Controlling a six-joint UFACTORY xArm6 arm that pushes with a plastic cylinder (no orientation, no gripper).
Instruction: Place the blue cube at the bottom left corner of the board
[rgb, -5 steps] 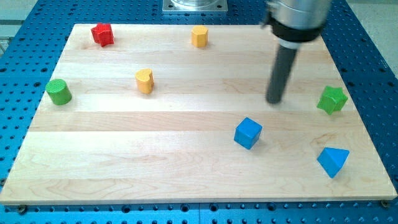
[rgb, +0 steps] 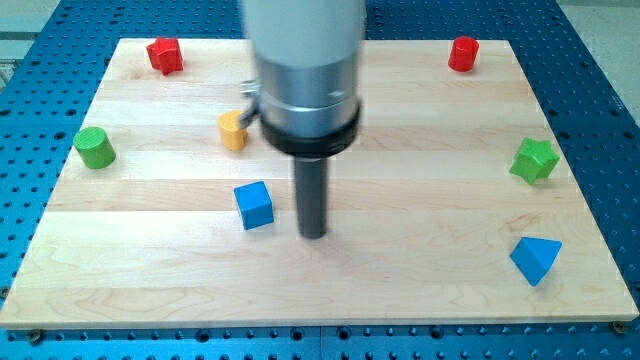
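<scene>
The blue cube (rgb: 255, 204) sits on the wooden board (rgb: 420, 280), left of centre and in its lower half. My tip (rgb: 314, 234) rests on the board just to the cube's right, a small gap apart and slightly lower in the view. The rod rises from it into the large grey arm body, which hides part of the board's top middle.
A red star-like block (rgb: 164, 54) is at the top left, a red cylinder (rgb: 462, 53) at the top right. A green cylinder (rgb: 95, 147) is at the left edge, a yellow block (rgb: 232, 130) partly behind the arm. A green star block (rgb: 534, 159) and a blue triangular block (rgb: 535, 259) are on the right.
The blue cube has moved far left from the right-centre of the board. My tip has moved left and down with it. The arm now hides the yellow block at the top; a red cylinder shows.
</scene>
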